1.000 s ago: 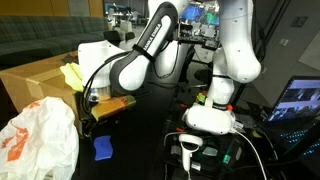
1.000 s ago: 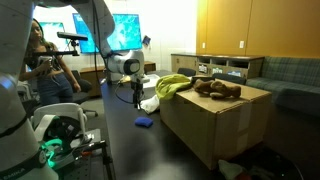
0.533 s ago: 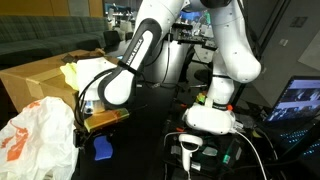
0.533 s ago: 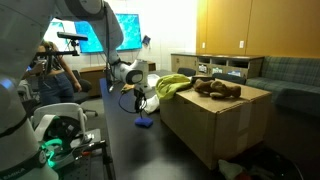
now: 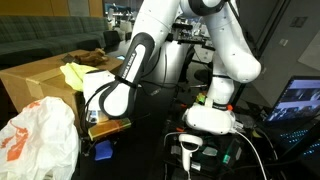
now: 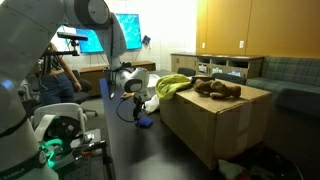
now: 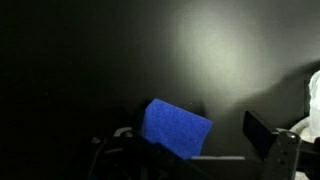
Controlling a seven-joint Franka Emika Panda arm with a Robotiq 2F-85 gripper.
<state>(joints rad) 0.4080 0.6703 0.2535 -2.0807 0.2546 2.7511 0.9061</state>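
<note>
Low beside a cardboard box, the gripper hangs just above a blue block on the dark surface, its jaws spread wide. In the wrist view the block lies between the fingers, with a gap to the one visible. A white bag sits near.

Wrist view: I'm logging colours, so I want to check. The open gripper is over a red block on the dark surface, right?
Not quite. The block is blue, not red, as the wrist view shows plainly. The rest stands: the open gripper is over it on the dark surface.
</note>
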